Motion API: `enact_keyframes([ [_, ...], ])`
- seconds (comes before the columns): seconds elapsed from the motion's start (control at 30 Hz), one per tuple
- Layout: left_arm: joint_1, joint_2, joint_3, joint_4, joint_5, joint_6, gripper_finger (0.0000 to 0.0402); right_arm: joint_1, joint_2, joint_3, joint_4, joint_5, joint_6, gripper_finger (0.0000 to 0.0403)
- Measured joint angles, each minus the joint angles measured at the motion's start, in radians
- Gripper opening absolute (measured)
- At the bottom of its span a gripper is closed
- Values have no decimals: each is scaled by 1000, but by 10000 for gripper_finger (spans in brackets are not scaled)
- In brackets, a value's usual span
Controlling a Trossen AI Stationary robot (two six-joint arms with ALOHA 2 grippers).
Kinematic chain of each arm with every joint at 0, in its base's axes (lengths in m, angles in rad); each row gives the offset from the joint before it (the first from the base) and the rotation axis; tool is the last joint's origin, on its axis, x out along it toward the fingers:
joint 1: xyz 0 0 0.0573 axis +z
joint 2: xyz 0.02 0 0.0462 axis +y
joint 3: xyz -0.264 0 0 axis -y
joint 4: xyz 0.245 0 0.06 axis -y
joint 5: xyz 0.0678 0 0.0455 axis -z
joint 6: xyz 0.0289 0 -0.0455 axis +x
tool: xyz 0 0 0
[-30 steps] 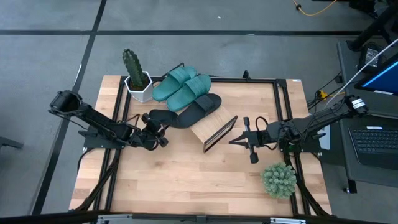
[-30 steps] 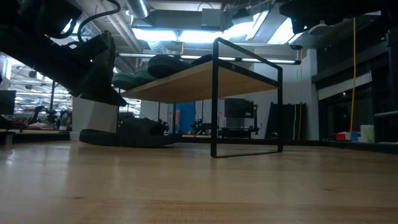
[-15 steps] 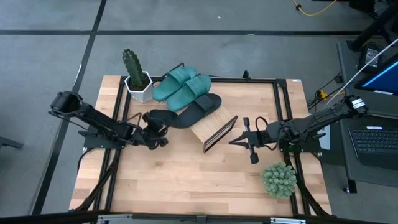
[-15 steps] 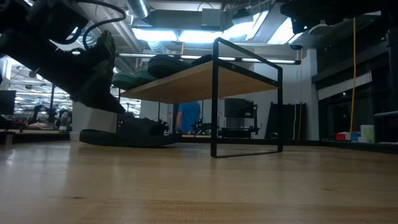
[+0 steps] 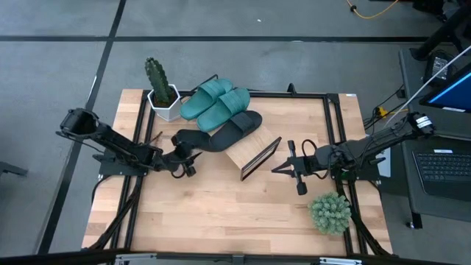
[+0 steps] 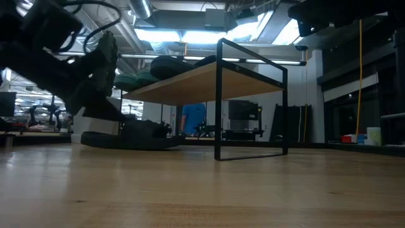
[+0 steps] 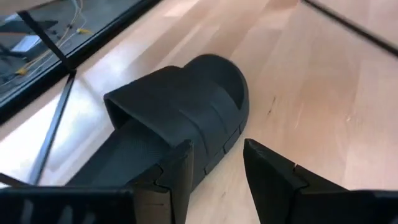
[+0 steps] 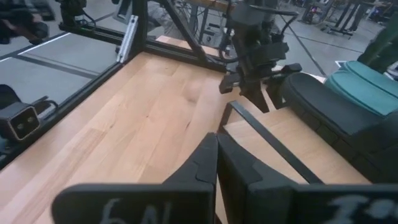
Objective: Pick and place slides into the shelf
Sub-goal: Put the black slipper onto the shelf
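The left gripper (image 5: 185,163) hovers over the tabletop (image 5: 221,213) just near of a black slide (image 5: 193,139) that lies flat on the wood to the left of the shelf (image 5: 254,154); in the left wrist view its fingers (image 7: 177,174) stand spread apart with nothing between them, one finger just beside the black slide's (image 7: 180,115) strap edge, though whether it touches cannot be told; the shelf sits slanted near the middle of the tabletop, its light plank top framed by thin black metal, and in the low view it (image 6: 209,79) rises above the wood on its dark legs; a second black slide (image 5: 237,129) rests on the far part of the shelf, and the two teal slides (image 5: 215,101) lie side by side just beyond it, toward the far edge; a white pot with a cactus (image 5: 160,92) stands at the far left corner, next to the teal pair; the right gripper (image 5: 283,168) waits to the right of the shelf, its fingers (image 8: 214,158) pressed together and holding nothing; a small round green plant (image 5: 329,213) sits on the tabletop near the right arm; a person in a blue top (image 6: 192,119) shows in the room behind, seen under the shelf.
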Motion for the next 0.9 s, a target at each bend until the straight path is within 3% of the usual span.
enact_keyframes([
  [0.2, 1, -2, -193, 441, 71, 68, 134, 22, 0, 0, 1, 0, -1, 12],
  [0.33, 33, -12, -188, 447, 89, 127, 134, 24, 0, 0, 18, 0, 0, 12],
  [0.5, 114, -10, -188, 414, 161, 124, 134, 24, 0, 0, 40, 2, -1, 12],
  [0.7, 210, -10, -188, 413, 177, 112, 134, 24, 0, 0, 49, 2, 0, 12],
  [0.9, 249, -10, -188, 413, 239, 94, 134, 24, 0, 0, 49, 3, 0, 12],
])
